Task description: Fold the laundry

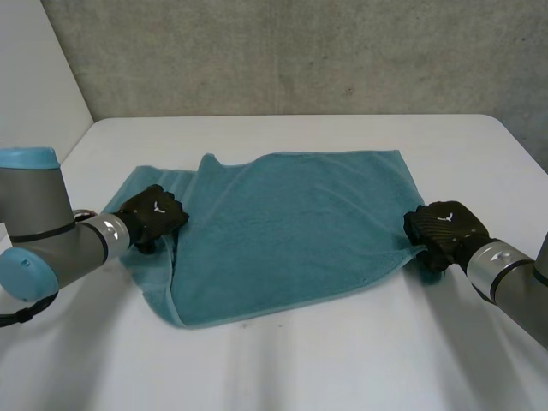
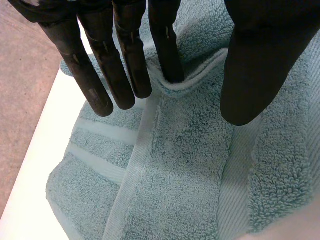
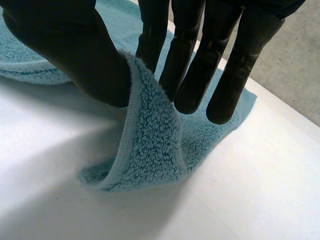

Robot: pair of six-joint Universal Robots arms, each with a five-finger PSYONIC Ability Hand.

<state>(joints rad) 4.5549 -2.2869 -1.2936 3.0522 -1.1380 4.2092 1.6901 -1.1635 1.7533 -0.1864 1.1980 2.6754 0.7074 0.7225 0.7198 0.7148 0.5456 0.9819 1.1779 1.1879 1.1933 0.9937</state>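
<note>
- On the white flat table [image 1: 342,360], in the head view, a teal terry-cloth towel [image 1: 291,231] lies spread across the middle. Its upper layer is folded over, so a strip of the lower layer shows along the left side.
- The black left hand [image 1: 152,214] rests on the towel's left part, right at the edge of the folded-over layer. The grey left arm [image 1: 51,231] with its light-blue caps reaches in from the left.
- The black right hand [image 1: 445,231] sits at the towel's right edge, near the near-right corner, where the cloth is bunched against it. The grey right arm [image 1: 505,274] comes in from the right.
- A rough grey concrete wall [image 1: 300,51] stands behind the far side of the table.
- In the left wrist view, the left hand [image 2: 125,65] hangs over the towel [image 2: 190,165] with its fingers straight and slightly fanned.
- One fingertip [image 2: 170,70] touches a raised, curled hem of the upper layer. The thumb [image 2: 255,65] stands apart over the pile, so nothing is pinched.
- Paler woven bands [image 2: 100,165] cross the lower layer beyond the fingertips, and a strip of table [image 2: 25,200] shows beside it.
- In the right wrist view, the right hand [image 3: 75,55] pinches the towel's edge. The cloth [image 3: 150,150] rises off the table [image 3: 250,190] in a loop.
- The loop is pressed between the thumb and the straight fingers [image 3: 190,65], and the rest of the towel lies flat behind them.
</note>
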